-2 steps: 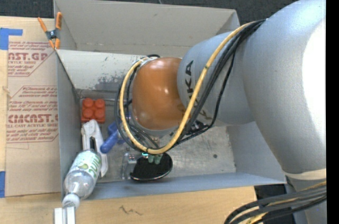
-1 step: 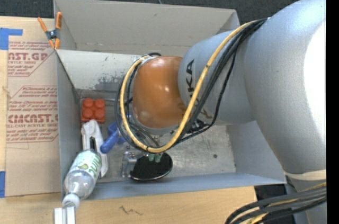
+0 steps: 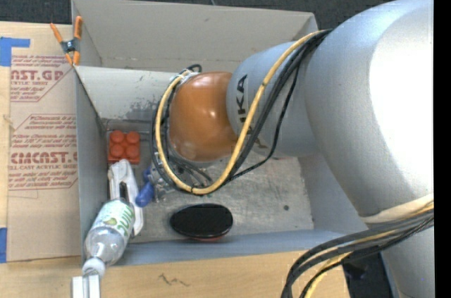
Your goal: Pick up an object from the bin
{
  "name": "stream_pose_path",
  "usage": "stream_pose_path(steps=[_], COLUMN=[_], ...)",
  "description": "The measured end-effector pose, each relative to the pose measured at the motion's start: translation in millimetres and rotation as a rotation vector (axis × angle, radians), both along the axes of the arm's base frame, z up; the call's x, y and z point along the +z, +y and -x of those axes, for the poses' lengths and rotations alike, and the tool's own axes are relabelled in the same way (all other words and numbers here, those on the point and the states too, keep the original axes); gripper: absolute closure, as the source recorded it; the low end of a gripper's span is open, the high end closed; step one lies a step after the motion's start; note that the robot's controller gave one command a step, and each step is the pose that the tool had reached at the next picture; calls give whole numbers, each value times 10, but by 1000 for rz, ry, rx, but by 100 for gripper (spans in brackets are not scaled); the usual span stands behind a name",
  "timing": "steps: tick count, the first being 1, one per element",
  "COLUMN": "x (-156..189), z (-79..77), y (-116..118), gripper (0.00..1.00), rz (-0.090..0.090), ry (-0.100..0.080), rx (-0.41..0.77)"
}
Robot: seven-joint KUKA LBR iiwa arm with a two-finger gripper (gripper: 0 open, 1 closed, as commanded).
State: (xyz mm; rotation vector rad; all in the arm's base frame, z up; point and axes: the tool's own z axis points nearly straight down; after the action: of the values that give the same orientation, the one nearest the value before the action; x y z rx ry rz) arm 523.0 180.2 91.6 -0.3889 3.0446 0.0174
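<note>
My gripper (image 3: 161, 178) is low in the left half of the bin, mostly hidden under the arm's orange dome and its cables. Right beside it on the left lies a small blue piece (image 3: 144, 194), touching or almost touching it. A white elongated thing (image 3: 122, 182) lies just left of the blue piece. An orange-red block with round studs (image 3: 124, 146) sits behind that, by the left wall. In front of the gripper, a black oval thing with a red underside (image 3: 201, 220) rests on the floor near the front wall.
A clear plastic bottle with a green label (image 3: 110, 229) leans in the front left corner, its cap over the rim. The big arm covers the right and back of the bin. Bare grey floor shows right of the black oval.
</note>
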Motion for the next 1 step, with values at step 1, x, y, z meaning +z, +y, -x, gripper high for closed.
stream_pose_path(steps=[1], x=[-1], z=[1], y=[0], gripper=[100], rz=[0], ry=[0], rx=[0])
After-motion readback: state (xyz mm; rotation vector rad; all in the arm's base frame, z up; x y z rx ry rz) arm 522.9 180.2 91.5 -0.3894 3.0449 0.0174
